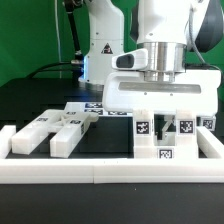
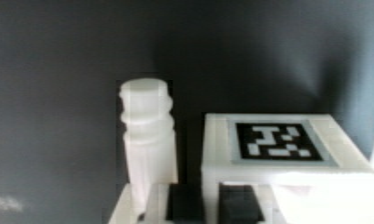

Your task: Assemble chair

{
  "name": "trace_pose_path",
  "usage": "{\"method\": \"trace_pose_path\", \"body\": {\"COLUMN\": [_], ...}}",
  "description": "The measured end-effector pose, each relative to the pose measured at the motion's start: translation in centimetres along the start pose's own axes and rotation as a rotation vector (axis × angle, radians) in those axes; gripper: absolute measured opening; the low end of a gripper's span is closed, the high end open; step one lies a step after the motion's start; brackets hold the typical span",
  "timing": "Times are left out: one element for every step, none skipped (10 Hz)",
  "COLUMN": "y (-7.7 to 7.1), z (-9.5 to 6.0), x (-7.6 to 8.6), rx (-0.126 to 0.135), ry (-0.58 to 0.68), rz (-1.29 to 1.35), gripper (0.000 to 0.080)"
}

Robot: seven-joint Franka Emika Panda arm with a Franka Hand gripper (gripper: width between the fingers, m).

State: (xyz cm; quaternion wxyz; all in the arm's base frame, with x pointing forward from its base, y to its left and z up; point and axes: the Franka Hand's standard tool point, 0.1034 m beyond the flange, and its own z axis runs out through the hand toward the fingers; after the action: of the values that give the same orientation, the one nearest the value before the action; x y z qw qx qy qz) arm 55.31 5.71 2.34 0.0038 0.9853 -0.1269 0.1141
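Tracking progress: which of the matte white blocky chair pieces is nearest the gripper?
The upright tagged white cluster at the exterior view's right, directly under the gripper; the two-pronged white piece lies apart, leftward.

The black counter (image 1: pixel 100 143) carries a cluster of tagged white chair blocks (image 1: pixel 163 138) directly beneath the fingers (image 2: pixel 177 206). Well apart from the fingers, toward the exterior view's left, lies a two-pronged white piece (image 1: pixel 52 135). Behind the fingers and also leftward, the marker board (image 1: pixel 93 107) lies flat. A long white border rail (image 1: pixel 100 172) runs along the counter's near edge, in front of the fingers.
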Motion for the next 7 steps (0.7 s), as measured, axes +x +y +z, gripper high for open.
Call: {"method": "trace_pose_path", "body": {"y": [0.3,0.4,0.3,0.4,0.5,0.6,0.7], "z": [-0.3,-0.7,-1.4,-2.3,-3.4,-4.4,-4.9], "x": [0.3,0.4,0.5,0.8,1.2,1.6,1.6], "rx": [-0.001,0.0,0.005,0.012,0.019,0.026,0.027], "ry": [-0.003,-0.013,-0.034,-0.046,-0.062,-0.07,-0.101], "rz": [0.008,0.012,0.017,0.025,0.035,0.043,0.05], "gripper": [0.0036,0.0036,0.0036,0.0036,0.0036,0.0036,0.0036]}}
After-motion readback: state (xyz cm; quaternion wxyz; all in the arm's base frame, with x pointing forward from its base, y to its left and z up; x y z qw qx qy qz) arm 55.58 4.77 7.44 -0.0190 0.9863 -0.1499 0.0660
